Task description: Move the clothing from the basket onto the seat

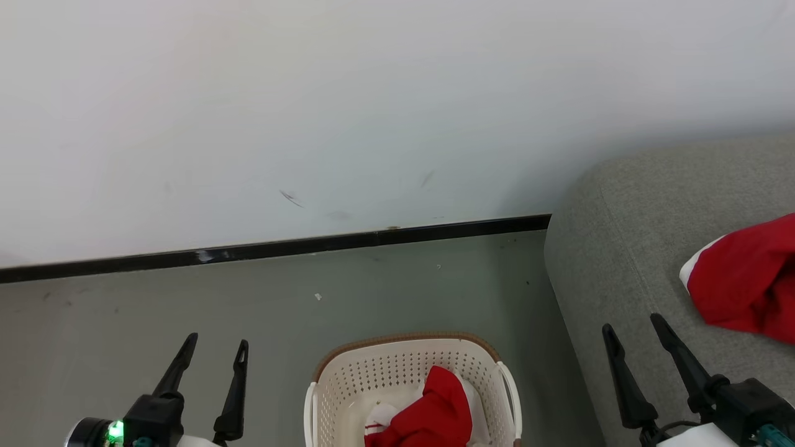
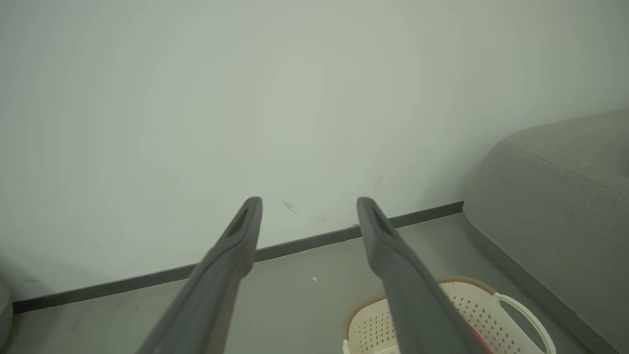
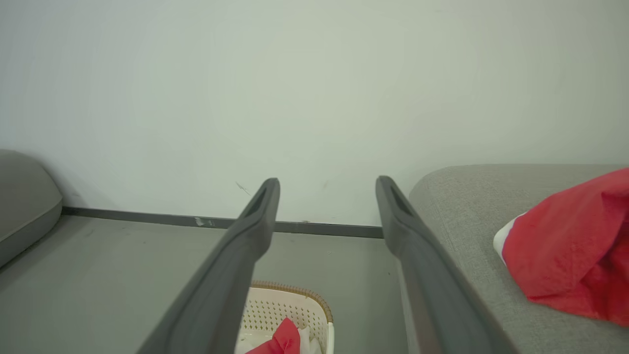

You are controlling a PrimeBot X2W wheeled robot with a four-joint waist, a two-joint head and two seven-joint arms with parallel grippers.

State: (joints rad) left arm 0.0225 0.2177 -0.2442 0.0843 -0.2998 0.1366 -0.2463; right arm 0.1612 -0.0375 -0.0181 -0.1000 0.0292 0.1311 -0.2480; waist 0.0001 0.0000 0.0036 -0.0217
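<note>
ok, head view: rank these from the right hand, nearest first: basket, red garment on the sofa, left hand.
1. Red garment, lying on the sofa, just right of the right hand.
2. Basket, lower centre, to that hand's left.
3. Left hand, far left, beyond the basket.

The cream perforated plastic laundry basket (image 1: 372, 379) is sitting on the grey floor (image 1: 248, 310) between the two pincers, right of the left pincer (image 1: 217, 339) and left of the right pincer (image 1: 630, 323). A crumpled red-and-white fabric garment (image 1: 435, 410) is lying inside it. The large grey-green woven sofa (image 1: 621, 248) is spreading beside and beyond the right pincer, with a second red fabric garment (image 1: 745, 279) lying on it, to that pincer's right. The pale wall (image 1: 372, 93) is standing ahead of both pincers' tips.
</note>
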